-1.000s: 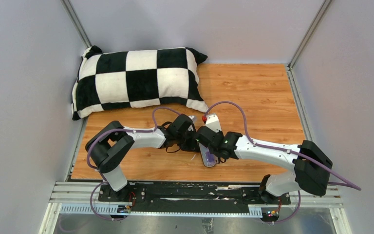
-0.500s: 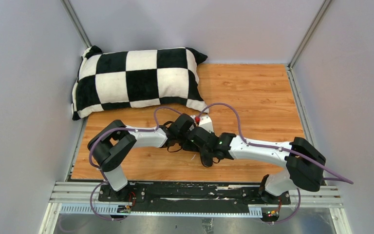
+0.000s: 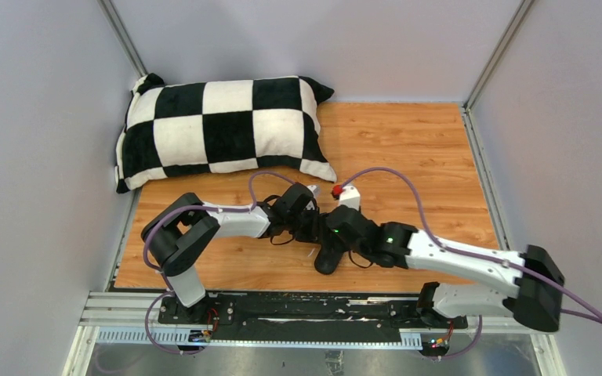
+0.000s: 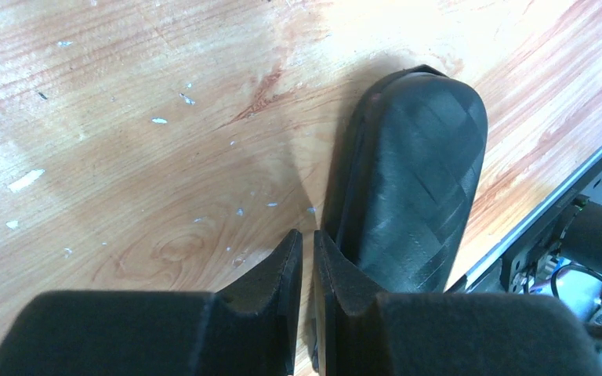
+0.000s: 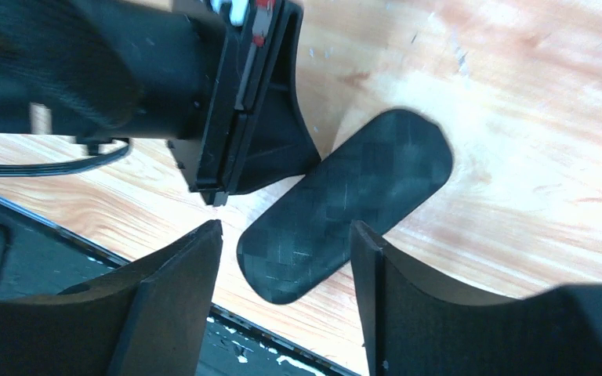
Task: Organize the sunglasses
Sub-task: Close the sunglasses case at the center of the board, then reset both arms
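Grey walls close round a wooden worktop [image 3: 407, 149] with an orange-brown grain, scuffed with small pale flecks in the wrist views. At the back left corner a black-and-white checked pillow [image 3: 219, 129] lies flat, one end against the left wall.

The left arm [image 3: 227, 219] reaches from its base towards the middle of the worktop. Its pincer [image 4: 307, 235] is low over the wood and all but closed: the two fingers stand side by side with only a thin slit between their tips, and nothing is in that slit. The tip on the case side sits right against the long edge of a black oblong case [image 4: 415, 188]; whether it presses on it or only touches it I cannot tell.

That case lies flat on the worktop near the front middle, set at a slant, with its lid shut and its woven-pattern top facing up. The sunglasses do not show in any view, and with the lid down I cannot tell whether they are inside.

Above the case hangs the right pincer [image 5: 284, 235], its fingers spread wide with the case's near end showing in the gap between them. It has hold of nothing. Behind it the right arm [image 3: 455, 254] stretches low across the front right of the worktop to its base.
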{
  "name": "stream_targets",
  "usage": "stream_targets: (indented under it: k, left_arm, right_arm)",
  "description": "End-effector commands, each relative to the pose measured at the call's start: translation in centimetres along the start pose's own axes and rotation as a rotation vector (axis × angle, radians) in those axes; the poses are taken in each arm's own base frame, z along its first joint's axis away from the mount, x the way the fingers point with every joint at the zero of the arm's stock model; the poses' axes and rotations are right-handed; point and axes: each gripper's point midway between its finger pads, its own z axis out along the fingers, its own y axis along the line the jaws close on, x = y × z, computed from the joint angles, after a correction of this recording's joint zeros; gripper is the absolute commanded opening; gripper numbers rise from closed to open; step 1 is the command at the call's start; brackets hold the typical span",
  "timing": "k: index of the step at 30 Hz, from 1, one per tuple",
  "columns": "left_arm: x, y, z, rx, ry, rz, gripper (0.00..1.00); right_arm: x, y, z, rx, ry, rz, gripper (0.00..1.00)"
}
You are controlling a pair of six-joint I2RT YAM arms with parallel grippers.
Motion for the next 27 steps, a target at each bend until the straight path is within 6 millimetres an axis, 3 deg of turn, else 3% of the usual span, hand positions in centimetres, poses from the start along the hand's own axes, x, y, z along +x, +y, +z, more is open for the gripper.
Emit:
stream_targets:
  k: [1, 6, 13, 18, 24, 27]
  left_arm:
    - [-1.0, -0.6, -0.8, -0.004, -0.035, 0.042, 0.18]
    - [-2.2, -0.3, -2.5, -0.04, -0.076, 0.064, 0.17]
    - [-4.2, 1.9, -7.1, -0.182, -0.2, 0.149, 0.19]
    - [-4.5, 3.1, -11.6, -0.207, -0.344, 0.146, 0.2]
    - [-5.0, 5.0, -19.8, -0.267, -0.635, 0.131, 0.24]
    - [-4.2, 7.0, -22.8, -0.308, -0.755, 0.089, 0.41]
  right_arm:
    - [-2.0, -2.9, -3.2, 0.05, -0.16, 0.052, 0.68]
    - [-1.5, -8.8, -5.3, 0.239, -0.212, 0.053, 0.8]
    - [-0.2, -15.3, -8.5, 0.502, -0.24, 0.138, 0.88]
    - [0.4, -16.6, -9.2, 0.528, -0.256, 0.168, 0.91]
    - [-0.2, -16.7, -9.8, 0.539, -0.262, 0.149, 0.92]
    - [-0.7, -16.7, -10.0, 0.561, -0.255, 0.126, 0.92]
